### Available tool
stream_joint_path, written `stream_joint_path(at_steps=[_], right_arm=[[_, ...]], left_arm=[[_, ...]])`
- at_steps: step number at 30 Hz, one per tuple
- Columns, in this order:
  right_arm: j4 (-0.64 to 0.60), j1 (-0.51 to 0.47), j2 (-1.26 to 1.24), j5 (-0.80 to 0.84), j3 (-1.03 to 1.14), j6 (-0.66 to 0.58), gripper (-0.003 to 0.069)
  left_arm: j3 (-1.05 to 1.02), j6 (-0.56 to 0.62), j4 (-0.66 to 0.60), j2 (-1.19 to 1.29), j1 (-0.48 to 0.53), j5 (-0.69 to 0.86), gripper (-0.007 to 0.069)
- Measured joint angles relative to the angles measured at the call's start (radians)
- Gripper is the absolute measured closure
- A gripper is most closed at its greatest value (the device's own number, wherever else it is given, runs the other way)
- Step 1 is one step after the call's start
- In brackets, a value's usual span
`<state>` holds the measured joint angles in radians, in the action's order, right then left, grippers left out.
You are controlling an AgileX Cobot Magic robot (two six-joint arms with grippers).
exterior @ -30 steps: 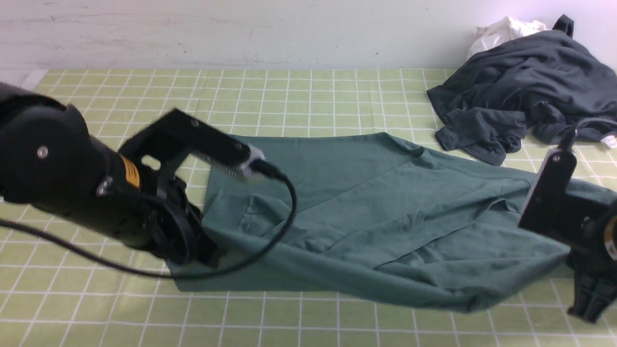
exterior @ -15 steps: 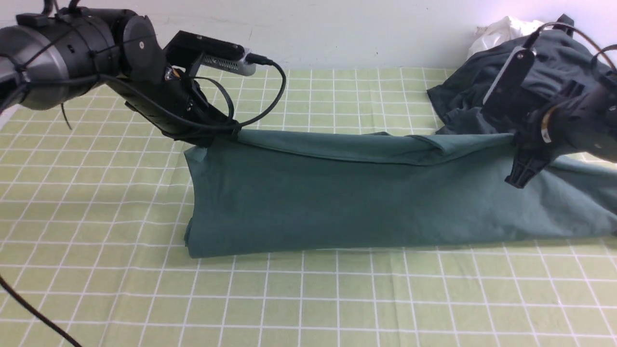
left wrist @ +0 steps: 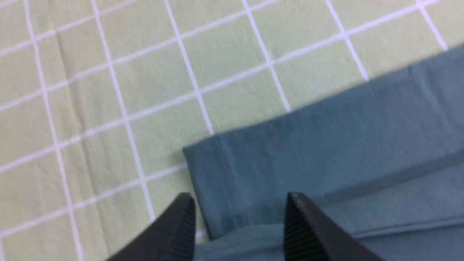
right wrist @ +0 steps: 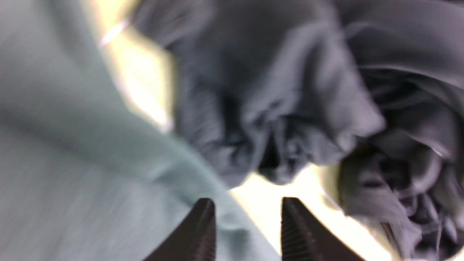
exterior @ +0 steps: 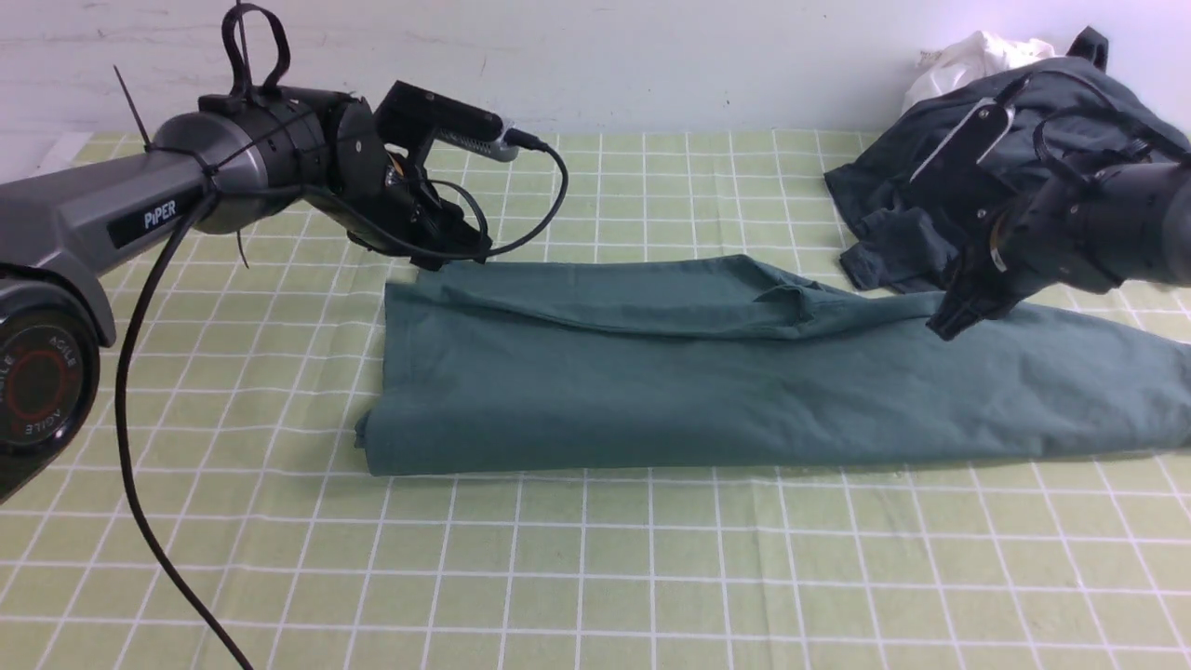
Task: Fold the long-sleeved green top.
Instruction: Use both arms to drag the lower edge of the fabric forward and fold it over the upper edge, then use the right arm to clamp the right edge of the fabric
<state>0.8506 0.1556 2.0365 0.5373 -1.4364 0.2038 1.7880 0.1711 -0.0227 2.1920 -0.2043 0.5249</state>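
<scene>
The green long-sleeved top lies folded lengthwise into a long band across the middle of the mat. My left gripper hovers at the band's far left corner, jaws open, with the hemmed corner of the top below them. My right gripper is over the band's far edge at the right, jaws open above the top and a strip of mat. The chest logo is hidden.
A dark charcoal-grey garment is heaped at the back right, close behind my right gripper, and fills the upper right part of the right wrist view. A white cloth lies behind it. The green grid mat stretches in front. A wall runs along the back.
Both grippers carried the near edge of the top up and over to the far side, laid it down folded in half, and opened.
</scene>
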Motion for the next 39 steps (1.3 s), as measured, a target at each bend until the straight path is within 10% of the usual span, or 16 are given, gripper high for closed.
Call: stream_joint_path(at_steps=[5, 10, 18, 29, 39], right_arm=[[-0.107, 0.04, -0.037, 0.144, -0.066, 0.075, 0.0423], [-0.604, 0.113, -0.049, 0.166, -0.086, -0.336, 0.0643], [-1.083, 0.118, 0.112, 0.098, -0.086, -0.844, 0.0675], [-1.155, 0.053, 0.196, -0.475, -0.148, -0.73, 0.0671], [-1.085, -0.168, -0.048, 0.174, -0.231, -0.598, 0.0574]], left_arm=[[0.029, -0.007, 0.002, -0.075, 0.002, 0.045, 0.0246], [-0.013, 0.008, -0.029, -0.286, 0.001, 0.123, 0.041], [-0.373, 0.103, -0.089, -0.684, -0.007, 0.158, 0.0628], [-0.773, 0.108, -0.068, -1.101, -0.007, 0.18, 0.0629], [-1.027, 0.108, -0.017, -1.259, -0.007, 0.328, 0.0629]])
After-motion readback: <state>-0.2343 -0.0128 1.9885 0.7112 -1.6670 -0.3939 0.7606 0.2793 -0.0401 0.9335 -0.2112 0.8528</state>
